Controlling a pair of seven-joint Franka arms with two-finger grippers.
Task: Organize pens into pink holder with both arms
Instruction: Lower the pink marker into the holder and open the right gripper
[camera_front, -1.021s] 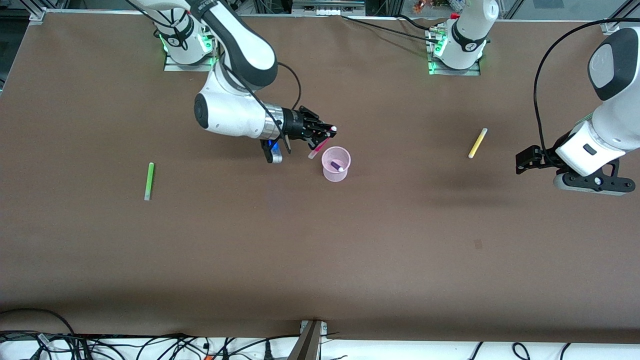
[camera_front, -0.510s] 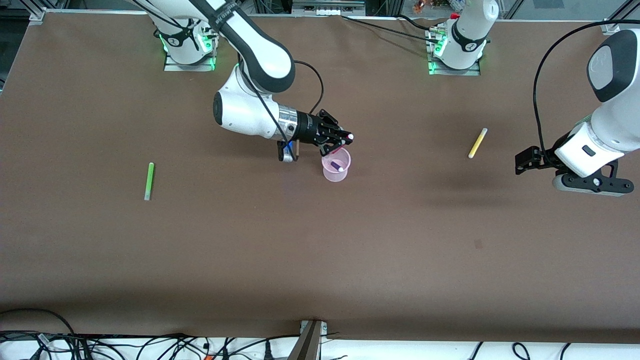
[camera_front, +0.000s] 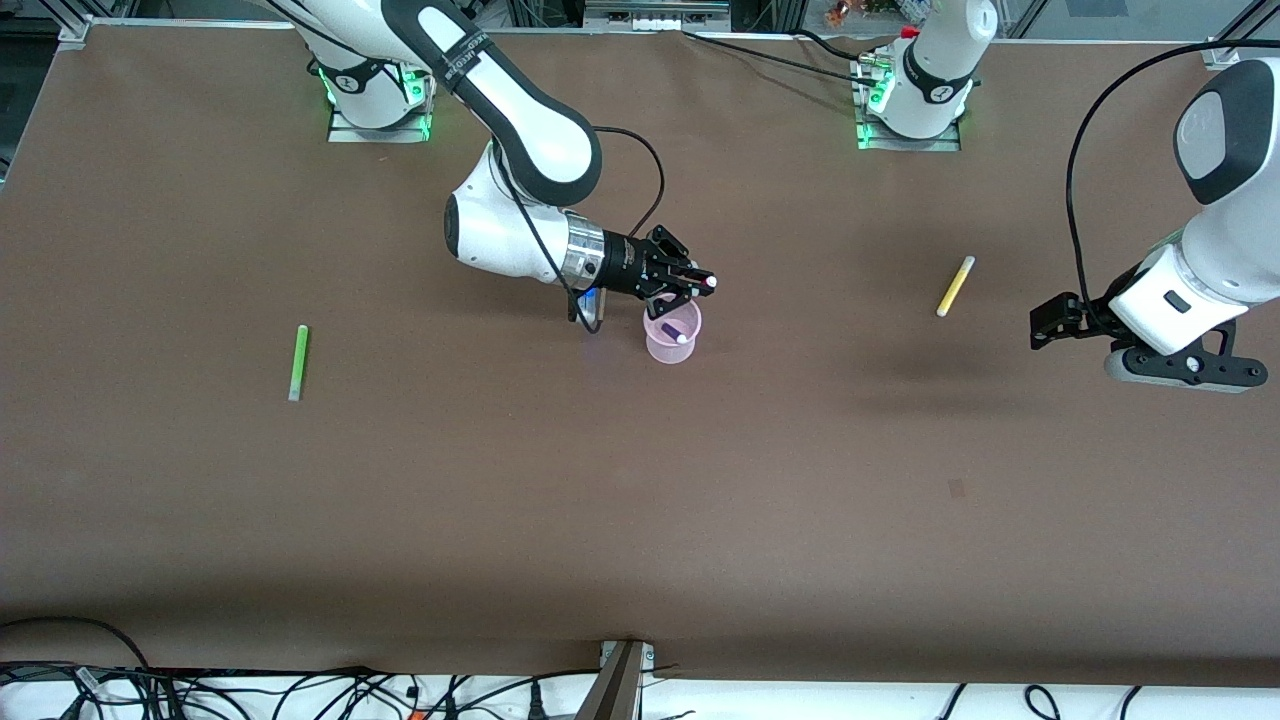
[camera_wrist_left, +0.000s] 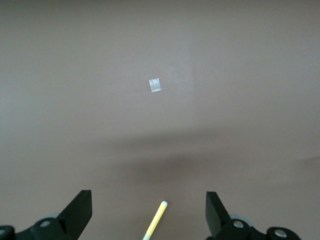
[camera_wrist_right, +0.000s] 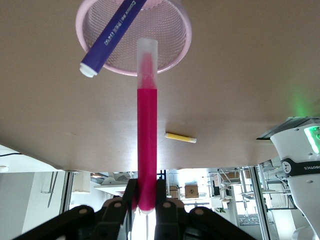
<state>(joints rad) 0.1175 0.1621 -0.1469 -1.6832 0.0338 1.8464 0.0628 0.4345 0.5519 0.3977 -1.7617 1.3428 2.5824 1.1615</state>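
- Pens lie scattered: the green pen (camera_front: 298, 361) is flat on the counter (camera_front: 640, 500) toward the right arm's end, well apart from everything else.
- Right gripper (camera_front: 690, 283) hangs over the holder's rim, its fingers (camera_wrist_right: 131, 192) clamped on one end of the pink pen (camera_wrist_right: 147, 125); the pen's pale other end points away from the fingers, at the mouth of the holder.
- Holder (camera_front: 672, 331) stands upright on the counter just under those fingers, with the purple pen (camera_front: 673, 331) leaning inside it, white tip up against the rim.
- Yellow pen (camera_front: 955, 286) lies flat on the counter between the holder and the left gripper, well apart from both; in the left wrist view its tip shows between that gripper's fingers.
- Left gripper (camera_front: 1052, 320) waits above the counter at the left arm's end, fingers (camera_wrist_left: 80, 212) wide apart and holding nothing.
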